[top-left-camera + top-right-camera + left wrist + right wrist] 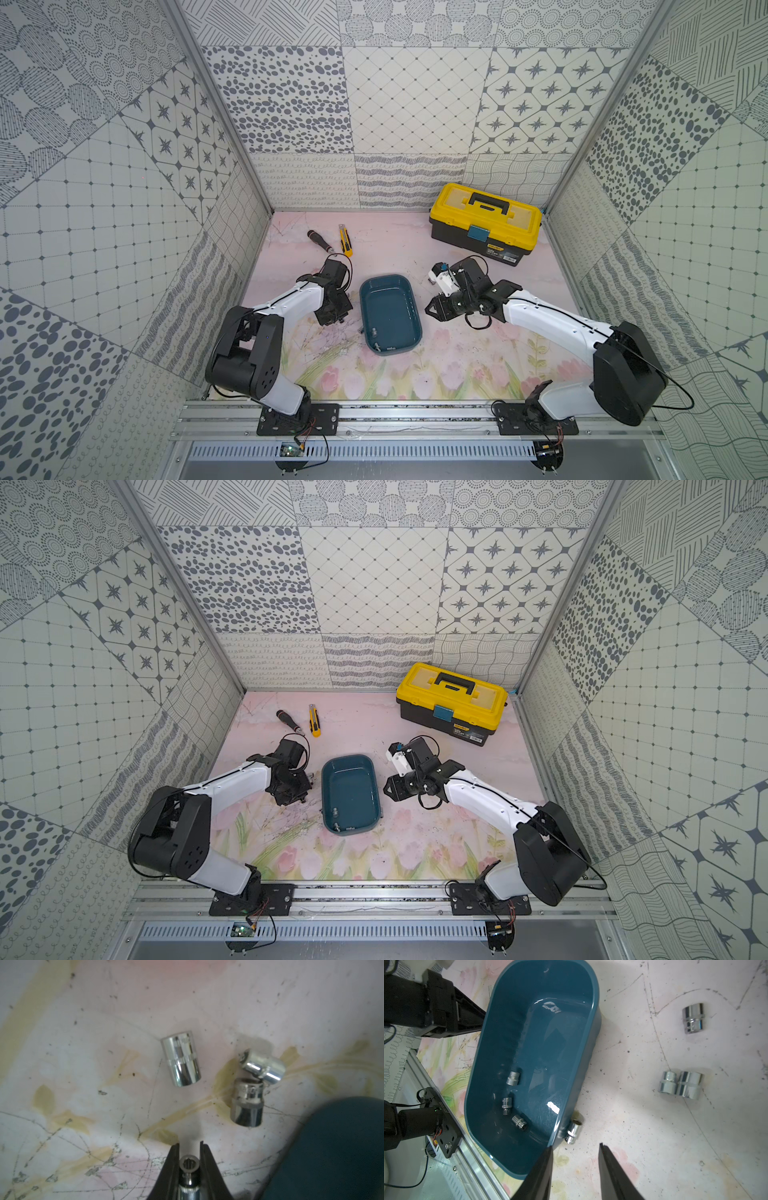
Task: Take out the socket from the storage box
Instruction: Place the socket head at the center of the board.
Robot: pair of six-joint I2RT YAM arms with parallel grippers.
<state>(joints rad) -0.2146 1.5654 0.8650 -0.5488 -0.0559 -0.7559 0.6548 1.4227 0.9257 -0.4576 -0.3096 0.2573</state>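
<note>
Holding three small sockets (512,1078), teal storage box (508,1022), left gripper (190,1147) pinching another socket (189,1164), right gripper (575,1145) jaws spread

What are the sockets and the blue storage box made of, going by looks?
Sockets: probably chrome-plated steel. They are mirror-bright, with sharp reflections and a knurled band around the middle.
Storage box: looks like moulded plastic in glossy dark teal. It shows soft highlights, rounded corners and a thin one-piece rim.
</note>
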